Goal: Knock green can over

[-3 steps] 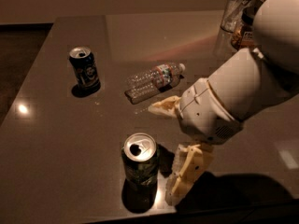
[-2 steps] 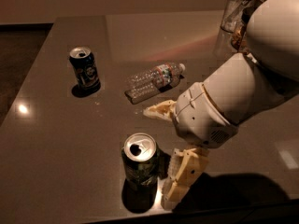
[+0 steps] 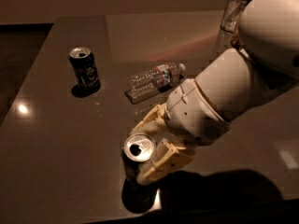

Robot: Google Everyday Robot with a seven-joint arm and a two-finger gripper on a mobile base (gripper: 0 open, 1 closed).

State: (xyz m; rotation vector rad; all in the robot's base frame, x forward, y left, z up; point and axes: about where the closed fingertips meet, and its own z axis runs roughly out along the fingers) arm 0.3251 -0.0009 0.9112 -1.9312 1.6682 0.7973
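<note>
The green can [image 3: 138,149] stands near the table's front edge, its silver top with the pull-tab hole facing up and its dark body in shadow below. My gripper [image 3: 144,155] is partly closed and pressed in from the can's right. One cream finger [image 3: 148,120] lies just behind the can. The other finger [image 3: 164,163] touches its right front side. The can looks upright or only slightly leaning left. The big white arm fills the right side of the view.
A blue can [image 3: 85,69] stands upright at the back left. A clear plastic water bottle [image 3: 154,80] lies on its side mid-table, just behind the gripper. A drinking glass [image 3: 235,10] stands at the back right. The dark table [image 3: 56,139] ends close in front of the green can.
The gripper has moved left towards the green can, and its fingers now flank and touch the can's right side. The can stays in about the same spot.
</note>
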